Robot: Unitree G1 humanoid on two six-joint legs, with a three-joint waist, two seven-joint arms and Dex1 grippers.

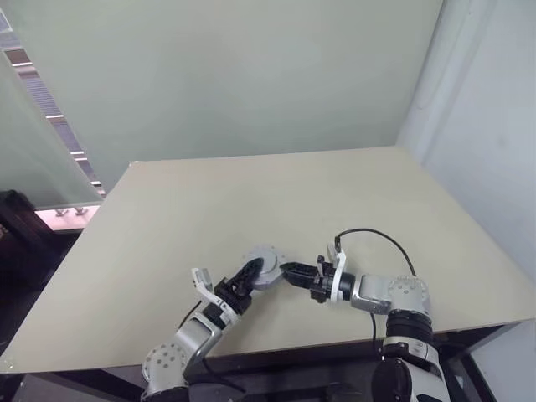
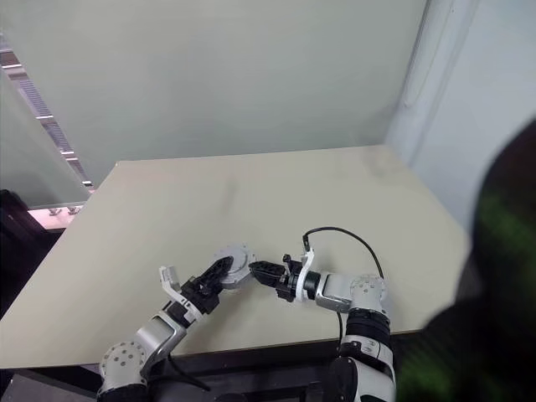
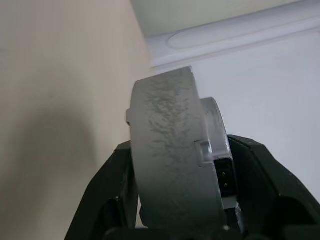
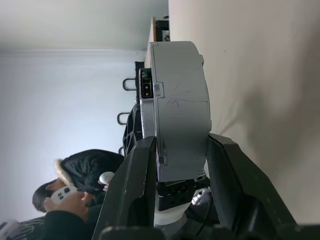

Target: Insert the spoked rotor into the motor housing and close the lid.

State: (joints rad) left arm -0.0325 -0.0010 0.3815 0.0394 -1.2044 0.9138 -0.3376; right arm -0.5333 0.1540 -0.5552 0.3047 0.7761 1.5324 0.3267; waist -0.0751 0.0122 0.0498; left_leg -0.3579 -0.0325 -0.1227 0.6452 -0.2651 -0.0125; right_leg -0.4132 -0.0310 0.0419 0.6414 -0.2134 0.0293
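Observation:
A thick grey round motor housing point(image 1: 266, 260) hangs flat just above the tan table point(image 1: 335, 193), between my two grippers. My left gripper point(image 1: 255, 270) comes from the near left, and its fingers point(image 3: 107, 185) hug both faces of the housing point(image 3: 172, 160). My right gripper point(image 1: 290, 271) reaches in from the right, shut on the housing's rim point(image 4: 180, 120). A thinner grey disc point(image 3: 215, 122) lies flat against one face beside a small socket point(image 4: 146, 90); I cannot tell whether it is the lid. The spoked rotor is hidden.
A black cable point(image 1: 377, 236) loops above my right wrist. A pale wall stands behind the table and a white wall along its right side. In the right wrist view a person point(image 4: 75, 175) sits beyond the table edge holding a white controller point(image 4: 59, 194).

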